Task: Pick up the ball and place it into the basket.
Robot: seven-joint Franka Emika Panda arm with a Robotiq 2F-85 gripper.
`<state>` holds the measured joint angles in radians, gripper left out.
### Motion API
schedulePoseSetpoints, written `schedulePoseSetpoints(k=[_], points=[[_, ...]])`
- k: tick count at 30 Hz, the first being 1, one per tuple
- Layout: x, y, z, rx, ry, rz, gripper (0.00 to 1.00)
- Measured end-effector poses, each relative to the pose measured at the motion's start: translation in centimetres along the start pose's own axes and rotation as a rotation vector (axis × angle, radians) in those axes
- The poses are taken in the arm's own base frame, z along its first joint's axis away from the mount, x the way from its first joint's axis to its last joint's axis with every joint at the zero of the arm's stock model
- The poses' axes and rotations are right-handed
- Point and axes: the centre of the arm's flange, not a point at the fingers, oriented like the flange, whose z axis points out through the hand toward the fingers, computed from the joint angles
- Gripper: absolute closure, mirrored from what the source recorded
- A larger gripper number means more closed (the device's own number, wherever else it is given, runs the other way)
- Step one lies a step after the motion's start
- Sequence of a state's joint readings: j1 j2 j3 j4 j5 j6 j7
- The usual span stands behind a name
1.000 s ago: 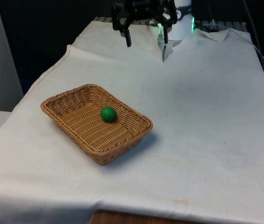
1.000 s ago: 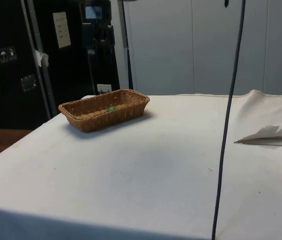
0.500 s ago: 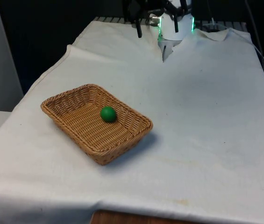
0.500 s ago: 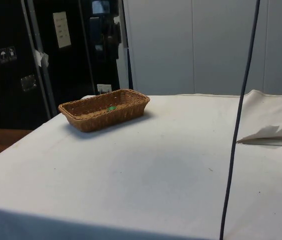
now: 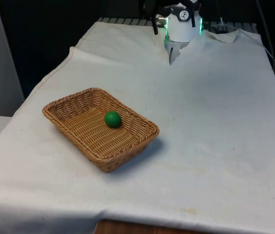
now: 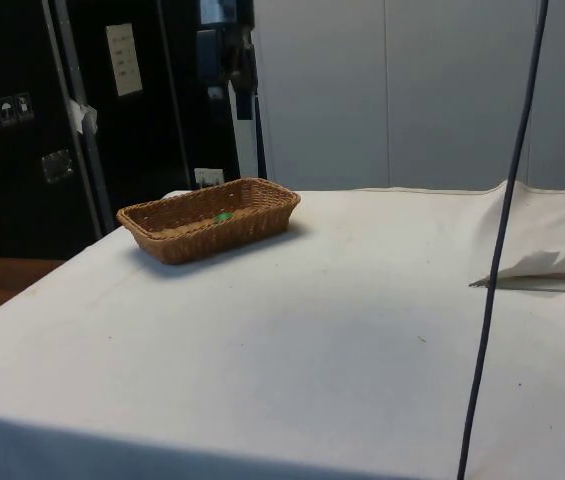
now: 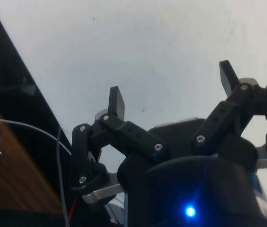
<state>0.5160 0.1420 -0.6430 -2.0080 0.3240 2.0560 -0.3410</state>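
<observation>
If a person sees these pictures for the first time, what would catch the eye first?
First, the small green ball lying inside the brown woven wicker basket on the white cloth-covered table, towards the front view's left. Next, the black two-finger gripper, open and holding nothing, apart from the basket.

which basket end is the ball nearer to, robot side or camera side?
The green ball sits nearer the wicker basket's long wall on the front view's right; endwise it lies about midway.

Black gripper [image 7: 171, 90] with angular linked fingers [image 7: 116, 101], silver screws at the joints, white arm base [image 5: 180, 30].
</observation>
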Motion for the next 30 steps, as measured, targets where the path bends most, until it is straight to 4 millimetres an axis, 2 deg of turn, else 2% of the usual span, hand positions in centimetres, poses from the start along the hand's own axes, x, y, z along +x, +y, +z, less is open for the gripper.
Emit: schedulePoseSetpoints(k=[7, 18, 30], points=[[-1.6, -0.6, -0.8, -0.006, 0.000, -0.017, 0.00], [-3.4, -1.3, -0.8, -0.057, -0.002, -0.044, 0.00], [-4.6, -3.4, 1.8, -0.117, -0.001, -0.063, 0.00]])
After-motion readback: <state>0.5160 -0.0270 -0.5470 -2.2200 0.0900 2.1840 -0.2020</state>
